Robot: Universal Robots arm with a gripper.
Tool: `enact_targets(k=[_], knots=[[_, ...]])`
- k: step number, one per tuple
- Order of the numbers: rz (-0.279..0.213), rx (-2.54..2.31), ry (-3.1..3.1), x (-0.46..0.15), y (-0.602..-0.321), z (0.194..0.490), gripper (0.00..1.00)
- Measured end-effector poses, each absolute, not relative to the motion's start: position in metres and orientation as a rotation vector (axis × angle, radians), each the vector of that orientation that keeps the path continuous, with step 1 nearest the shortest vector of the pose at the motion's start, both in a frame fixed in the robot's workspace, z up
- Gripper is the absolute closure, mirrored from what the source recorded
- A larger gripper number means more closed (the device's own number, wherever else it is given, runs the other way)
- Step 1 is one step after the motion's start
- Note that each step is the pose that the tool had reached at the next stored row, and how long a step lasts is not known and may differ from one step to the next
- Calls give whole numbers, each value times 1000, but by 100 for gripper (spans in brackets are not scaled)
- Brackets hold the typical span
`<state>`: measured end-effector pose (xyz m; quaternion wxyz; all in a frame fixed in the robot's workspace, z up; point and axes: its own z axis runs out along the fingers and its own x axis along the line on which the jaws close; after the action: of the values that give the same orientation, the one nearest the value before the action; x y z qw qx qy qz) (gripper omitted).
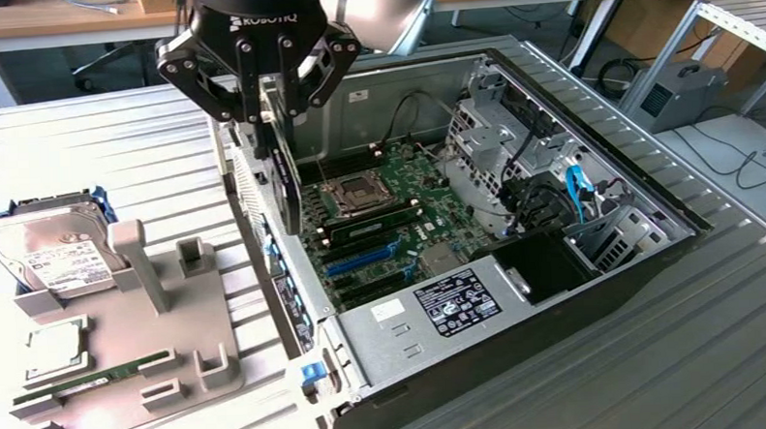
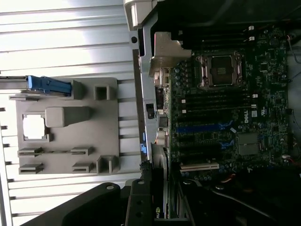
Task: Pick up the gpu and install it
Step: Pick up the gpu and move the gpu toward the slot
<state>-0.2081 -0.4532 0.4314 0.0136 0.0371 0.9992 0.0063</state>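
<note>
My gripper (image 1: 275, 108) is shut on the gpu (image 1: 281, 175), a thin dark card that hangs edge-on and upright from the fingers. It hovers over the rear wall of the open computer case (image 1: 619, 291), at the exterior view's left side of the motherboard (image 1: 383, 224). The blue expansion slot (image 1: 359, 259) lies below and nearer the camera than the card. In the wrist view the gpu (image 2: 161, 197) runs between the black fingers (image 2: 141, 197), beside the motherboard (image 2: 225, 108) and its blue slot (image 2: 202, 128).
A grey fixture tray (image 1: 118, 362) at the exterior view's left holds a hard drive (image 1: 55, 253), a CPU (image 1: 55, 347) and a RAM stick (image 1: 93, 377). Cables and a drive cage (image 1: 537, 179) fill the case's far side. The ribbed metal table (image 1: 122, 158) surrounds it all.
</note>
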Motion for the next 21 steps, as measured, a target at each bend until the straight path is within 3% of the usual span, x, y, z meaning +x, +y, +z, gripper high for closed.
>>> enact_targets(k=[21], knots=[[19, 115, 3112, -195, -453, 431, 74]])
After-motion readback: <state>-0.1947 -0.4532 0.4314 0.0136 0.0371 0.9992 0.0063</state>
